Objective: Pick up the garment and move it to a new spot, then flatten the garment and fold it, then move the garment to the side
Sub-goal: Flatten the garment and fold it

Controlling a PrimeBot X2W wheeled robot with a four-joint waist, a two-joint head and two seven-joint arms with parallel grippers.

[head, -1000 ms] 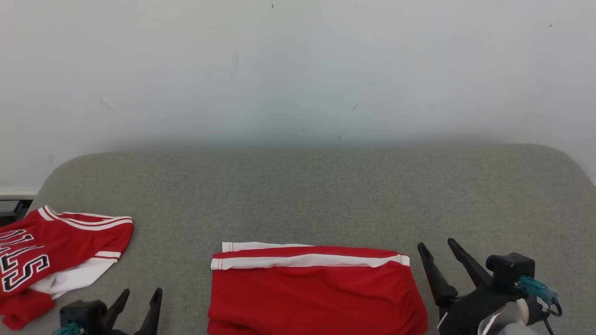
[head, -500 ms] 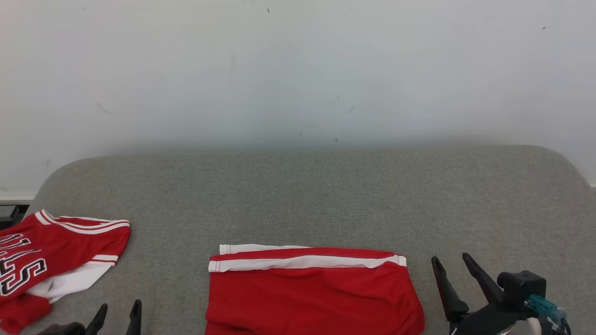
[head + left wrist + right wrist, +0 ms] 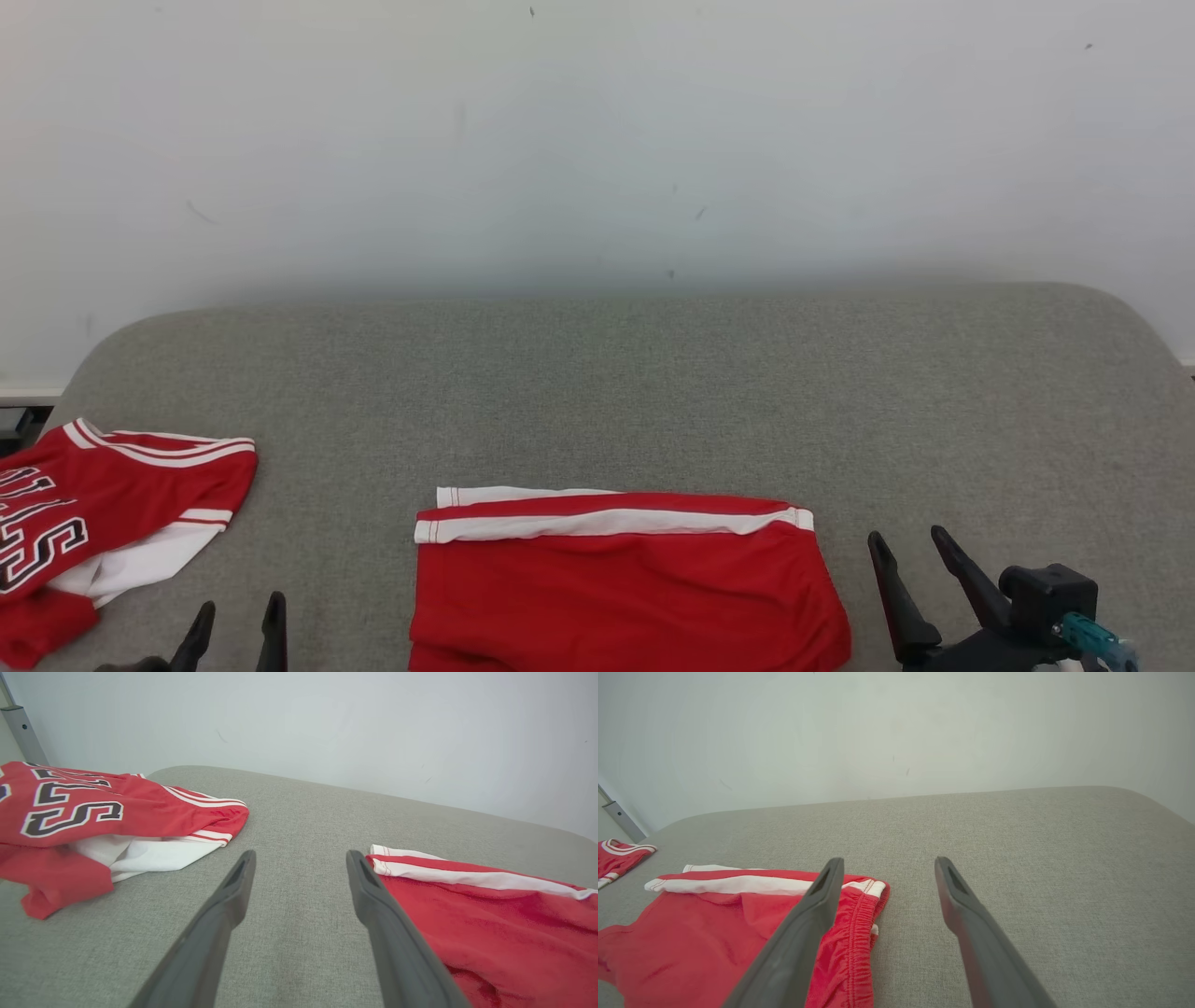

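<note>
Grey fabric covers the counter [image 3: 597, 373]. Folded red shorts [image 3: 625, 588] lie at its near edge between our left gripper [image 3: 241, 605] and right gripper [image 3: 906, 537], both wide and empty, likely poised to move them aside.

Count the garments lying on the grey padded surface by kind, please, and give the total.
Red shorts with white stripes: 1
Red jersey with black lettering: 1
Total: 2 garments
</note>
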